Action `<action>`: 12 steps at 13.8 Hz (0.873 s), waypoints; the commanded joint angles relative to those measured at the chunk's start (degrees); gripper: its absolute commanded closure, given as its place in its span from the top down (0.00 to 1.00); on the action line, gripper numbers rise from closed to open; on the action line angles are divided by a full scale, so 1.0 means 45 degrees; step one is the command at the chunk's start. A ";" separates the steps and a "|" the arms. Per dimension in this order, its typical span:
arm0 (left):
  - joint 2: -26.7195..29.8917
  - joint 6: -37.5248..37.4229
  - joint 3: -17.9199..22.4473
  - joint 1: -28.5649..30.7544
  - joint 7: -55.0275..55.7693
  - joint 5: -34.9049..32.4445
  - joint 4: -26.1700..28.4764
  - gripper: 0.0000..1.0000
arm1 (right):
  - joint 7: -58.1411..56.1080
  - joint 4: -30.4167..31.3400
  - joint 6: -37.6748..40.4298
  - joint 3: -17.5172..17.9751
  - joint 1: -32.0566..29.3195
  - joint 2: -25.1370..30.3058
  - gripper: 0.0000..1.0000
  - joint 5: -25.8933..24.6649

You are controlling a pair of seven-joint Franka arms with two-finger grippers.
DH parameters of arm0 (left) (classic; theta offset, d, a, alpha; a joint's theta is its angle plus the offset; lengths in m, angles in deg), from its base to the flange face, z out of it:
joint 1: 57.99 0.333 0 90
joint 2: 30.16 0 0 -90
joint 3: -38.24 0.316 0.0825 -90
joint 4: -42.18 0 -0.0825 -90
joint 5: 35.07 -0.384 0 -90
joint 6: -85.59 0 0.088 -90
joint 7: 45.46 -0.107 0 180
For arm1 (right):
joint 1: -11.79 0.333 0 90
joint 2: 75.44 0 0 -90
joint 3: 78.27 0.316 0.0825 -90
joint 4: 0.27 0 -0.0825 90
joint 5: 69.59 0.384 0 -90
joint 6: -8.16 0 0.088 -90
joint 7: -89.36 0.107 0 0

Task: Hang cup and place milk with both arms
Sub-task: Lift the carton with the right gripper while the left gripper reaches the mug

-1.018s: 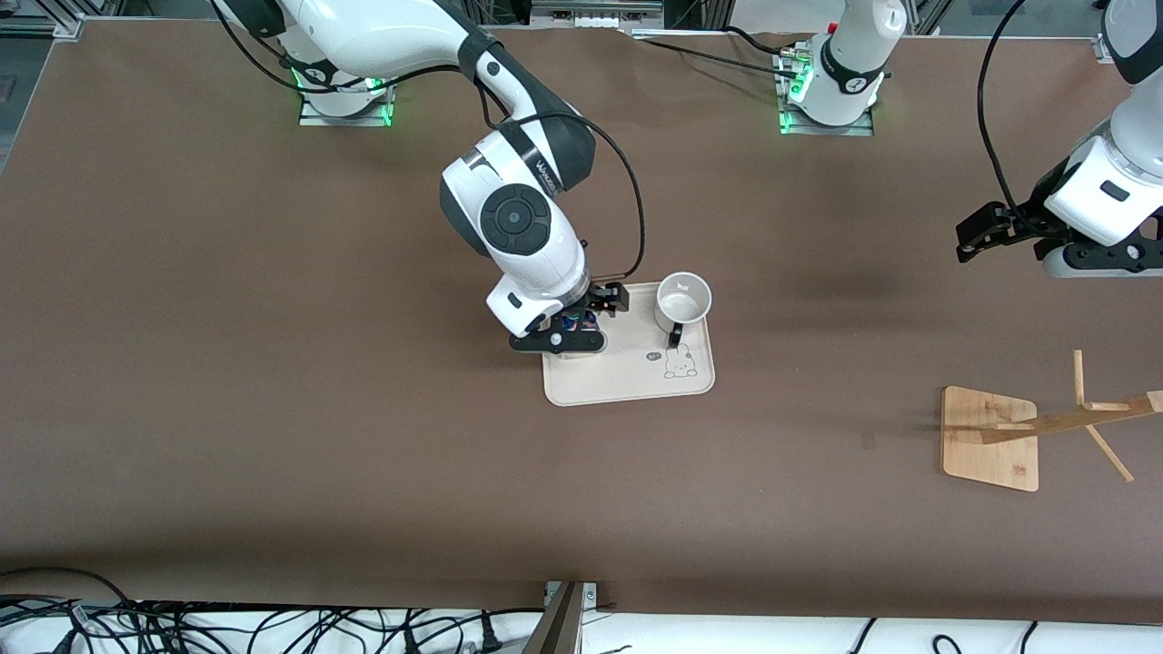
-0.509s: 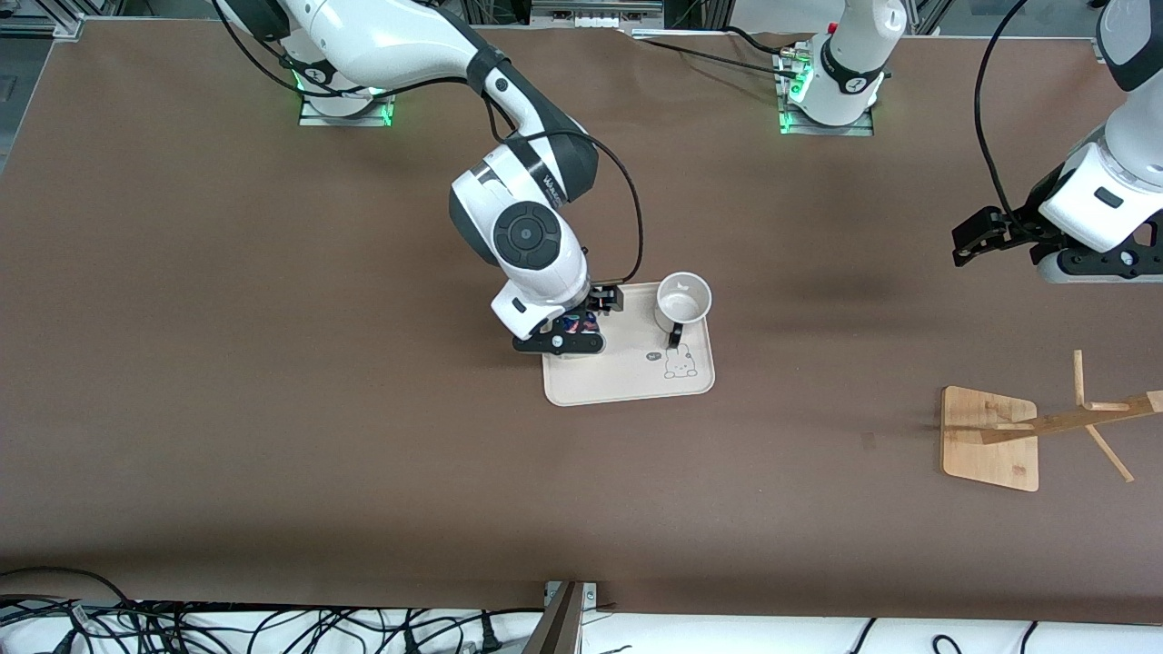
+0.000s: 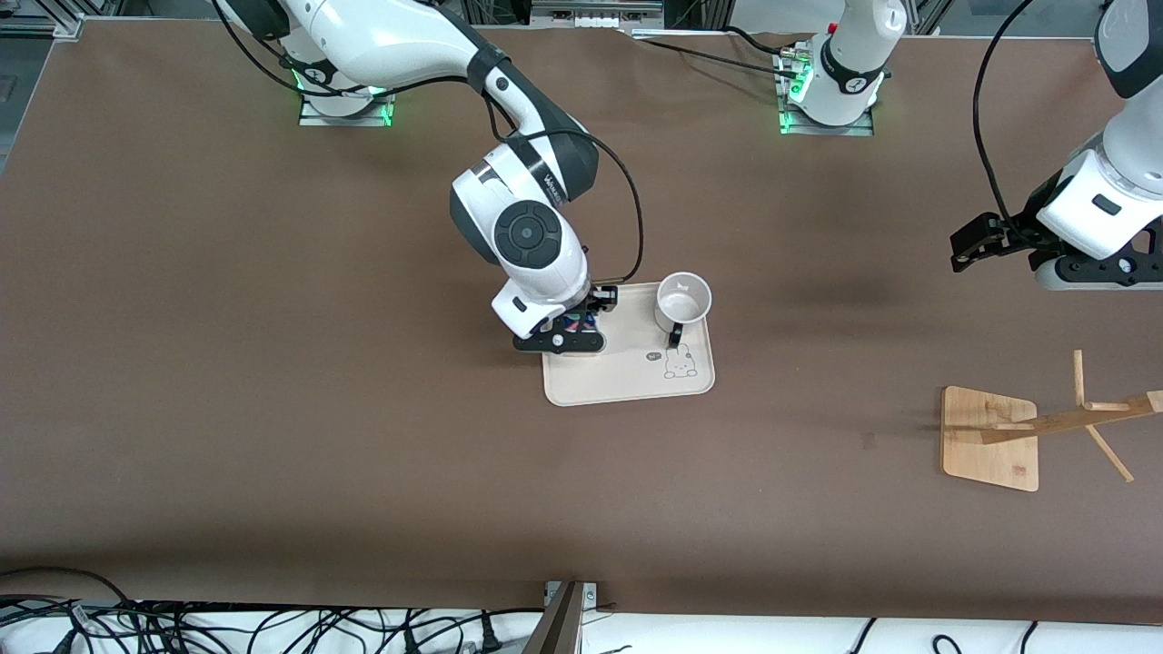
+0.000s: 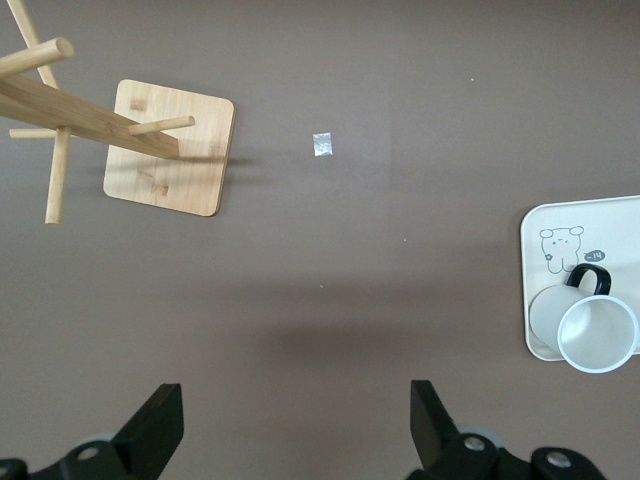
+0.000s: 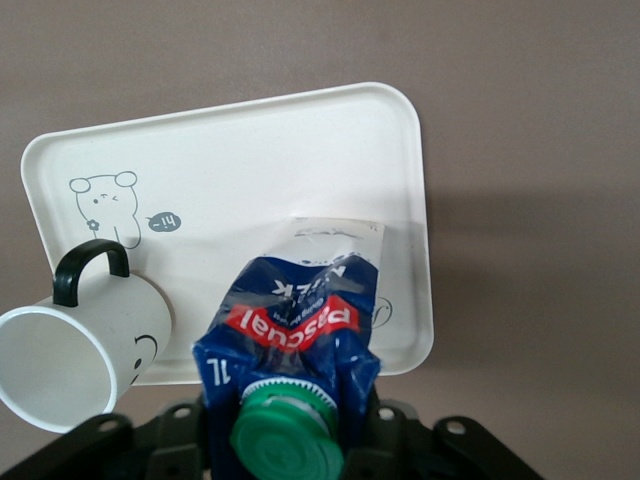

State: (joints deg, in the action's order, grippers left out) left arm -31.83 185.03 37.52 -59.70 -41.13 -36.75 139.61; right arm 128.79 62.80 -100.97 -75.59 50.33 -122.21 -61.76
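The milk (image 3: 579, 321) is a dark-blue carton with a green cap. It stands on the cream tray (image 3: 627, 377) at the corner toward the right arm's end. My right gripper (image 3: 572, 329) is closing on the milk; in the right wrist view the carton (image 5: 295, 320) sits between the jaws with its white base on the tray (image 5: 250, 170). The white cup (image 3: 682, 300) stands upright on the same tray, its black handle toward the front camera; it also shows in the right wrist view (image 5: 70, 360). My left gripper (image 3: 970, 245) is open and empty, over bare table (image 4: 295, 400).
A wooden cup rack (image 3: 989, 439) with pegs stands on the table toward the left arm's end, nearer the front camera than the left gripper; it also shows in the left wrist view (image 4: 168, 150). The tray has a bear drawing (image 3: 679, 363). Cables lie along the front edge.
The left gripper has drifted a little toward the front camera. The right arm has shifted slightly over the tray, its gripper now closing on the milk. The cup has not moved.
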 commanded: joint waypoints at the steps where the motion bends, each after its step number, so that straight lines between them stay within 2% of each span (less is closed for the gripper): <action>1: -0.0488 -0.0164 0.0024 0.0049 -0.0063 0.0218 -0.0400 1.00 | 0.0105 0.0301 0.0070 -0.0067 0.0088 0.0334 0.42 -0.0059; 4: -0.1032 -0.0028 -0.0073 -0.0106 -0.0044 0.0257 -0.0439 1.00 | -0.0128 0.0281 0.0148 -0.0106 0.0068 0.0684 0.42 -0.0059; 7: -0.2050 -0.0086 -0.0132 -0.0361 -0.0082 0.0276 -0.1219 1.00 | -0.0227 0.0456 0.0246 -0.0359 0.0107 0.1522 0.42 0.0000; 9: -0.2303 -0.0164 -0.0287 -0.0400 -0.0180 0.0528 -0.1201 1.00 | -0.0227 0.1117 0.0246 -0.0477 0.0049 0.2477 0.42 0.0000; 12: -0.2305 -0.0942 -0.1124 -0.0381 -0.0005 0.0608 -0.1414 1.00 | -0.0440 0.1744 0.1062 -0.0497 -0.0651 0.4040 0.42 0.0000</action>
State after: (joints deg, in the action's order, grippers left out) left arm -41.80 184.44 34.70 -61.39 -41.14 -34.88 136.02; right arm 128.59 65.16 -98.48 -77.86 49.79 -110.93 -61.76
